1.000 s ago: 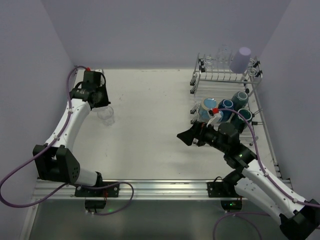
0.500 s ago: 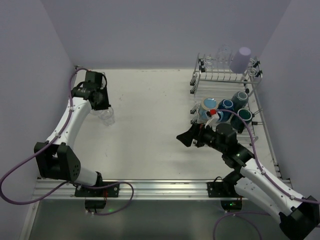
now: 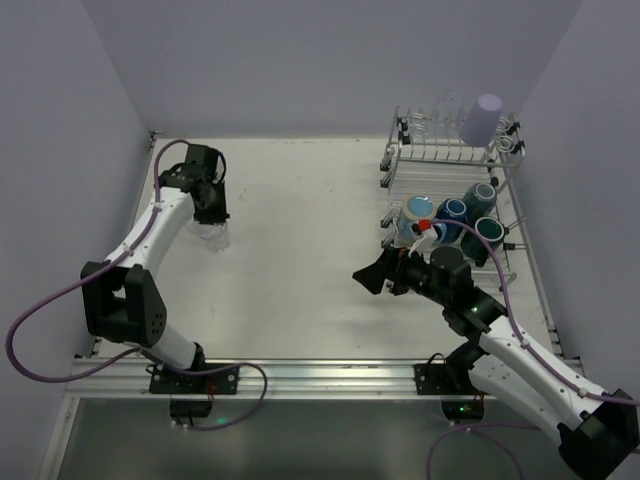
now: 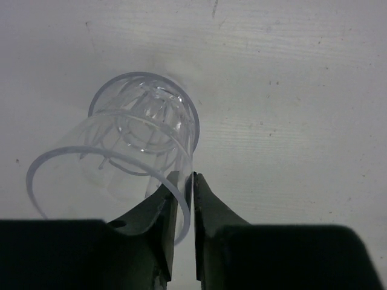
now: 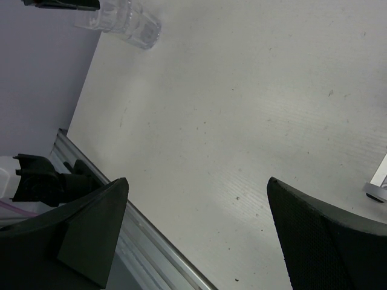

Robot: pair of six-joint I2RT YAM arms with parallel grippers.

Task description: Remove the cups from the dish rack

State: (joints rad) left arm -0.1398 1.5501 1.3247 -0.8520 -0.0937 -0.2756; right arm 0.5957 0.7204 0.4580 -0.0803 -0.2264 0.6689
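Clear glasses stand stacked, one in another, on the table at the left (image 3: 212, 237). My left gripper (image 4: 193, 176) is over them from above (image 3: 210, 200), its fingertips opening around the near wall of the top glass, letting it go. The dish rack (image 3: 400, 165) stands at the far right. Its lower tier carries a light blue mug (image 3: 416, 210) and dark teal mugs (image 3: 456, 210). On the upper tier are a lavender tumbler (image 3: 484, 115) and a clear glass (image 3: 447, 105). My right gripper (image 3: 366, 277) hovers left of the rack, wide open (image 5: 196, 181) and empty over bare table.
Purple walls close in the table on the left, back and right. An aluminium rail (image 3: 300, 375) runs along the near edge with both arm bases on it. The right wrist view also catches the clear glasses (image 5: 130, 24) far off and the rail (image 5: 139, 241) below.
My left wrist has shifted a little to the right above the glasses, which stay on the table. The right arm has barely moved.
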